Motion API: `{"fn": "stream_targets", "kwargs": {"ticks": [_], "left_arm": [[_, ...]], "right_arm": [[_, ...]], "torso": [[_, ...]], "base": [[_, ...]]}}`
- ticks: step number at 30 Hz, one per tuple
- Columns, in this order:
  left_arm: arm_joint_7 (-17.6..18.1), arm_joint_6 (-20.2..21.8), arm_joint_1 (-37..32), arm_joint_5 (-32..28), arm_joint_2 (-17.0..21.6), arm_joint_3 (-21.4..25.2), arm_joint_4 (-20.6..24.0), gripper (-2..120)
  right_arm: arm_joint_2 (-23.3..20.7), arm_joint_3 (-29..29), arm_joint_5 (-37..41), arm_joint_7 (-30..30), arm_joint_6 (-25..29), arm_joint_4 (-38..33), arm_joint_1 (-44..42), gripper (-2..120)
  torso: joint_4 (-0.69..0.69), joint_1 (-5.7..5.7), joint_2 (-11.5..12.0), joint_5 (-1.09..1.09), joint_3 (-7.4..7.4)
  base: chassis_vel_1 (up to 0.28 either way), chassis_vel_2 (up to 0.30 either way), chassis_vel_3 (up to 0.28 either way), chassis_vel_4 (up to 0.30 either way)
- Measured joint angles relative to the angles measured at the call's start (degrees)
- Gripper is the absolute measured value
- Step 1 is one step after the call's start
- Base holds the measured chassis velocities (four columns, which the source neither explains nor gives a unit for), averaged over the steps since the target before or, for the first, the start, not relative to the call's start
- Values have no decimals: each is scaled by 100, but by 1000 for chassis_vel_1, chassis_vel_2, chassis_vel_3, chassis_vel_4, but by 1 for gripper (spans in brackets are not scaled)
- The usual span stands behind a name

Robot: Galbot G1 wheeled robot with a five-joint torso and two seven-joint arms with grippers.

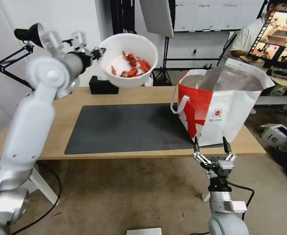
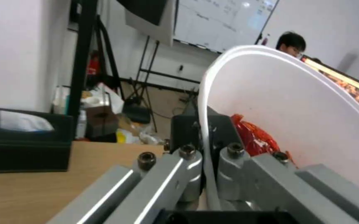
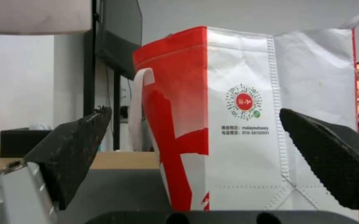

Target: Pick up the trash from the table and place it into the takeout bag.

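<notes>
- The left tool (image 1: 99,52) is raised well above the counter (image 1: 68,104) and is closed on the near rim of the white bowl (image 1: 128,60); in the left wrist view the rim is seen pinched between its fingers (image 2: 187,155).
- The bowl is held clear of the counter, tilted with its opening toward the head camera; red crayfish shells (image 1: 133,67) are seen inside, against the lower wall.
- A black tissue box (image 1: 102,85) is noted below the left tool, at the far edge of the counter.
- The takeout bag (image 1: 220,107) stands upright with its mouth open, on the counter at the right end of the dark grey mat (image 1: 124,130), well apart from the left tool and lower than the bowl.
- The right tool (image 1: 212,147) is held low at the near counter edge, just before the bag, its fingers spread wide with nothing between them.
</notes>
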State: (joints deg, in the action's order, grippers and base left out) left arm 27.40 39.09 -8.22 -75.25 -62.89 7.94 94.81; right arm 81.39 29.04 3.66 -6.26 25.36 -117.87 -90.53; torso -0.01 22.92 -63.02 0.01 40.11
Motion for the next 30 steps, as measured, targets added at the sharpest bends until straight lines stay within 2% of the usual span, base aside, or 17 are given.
{"fn": "stream_targets", "kwargs": {"ticks": [11, 16, 30], "left_arm": [[-55, -139, 778, 261, -725, -728, -745, 0], [-149, -199, 957, 378, -906, -947, -944, 0], [-314, -466, 1473, 729, -1658, -1595, -1928, 0]], "right_arm": [[-7, 67, 22, 0, 0, 21, 35, 100], [-3, 72, 27, 0, 0, 41, 52, 100], [5, 96, 41, -1, -2, 73, 74, 100]], "torso": [[0, 0, 0, 0, -1], [0, 0, 0, 0, -1], [0, 0, 0, 0, 0]], "base": [[0, 0, 0, 0], [0, 0, 0, 0], [0, 0, 0, 0]]}}
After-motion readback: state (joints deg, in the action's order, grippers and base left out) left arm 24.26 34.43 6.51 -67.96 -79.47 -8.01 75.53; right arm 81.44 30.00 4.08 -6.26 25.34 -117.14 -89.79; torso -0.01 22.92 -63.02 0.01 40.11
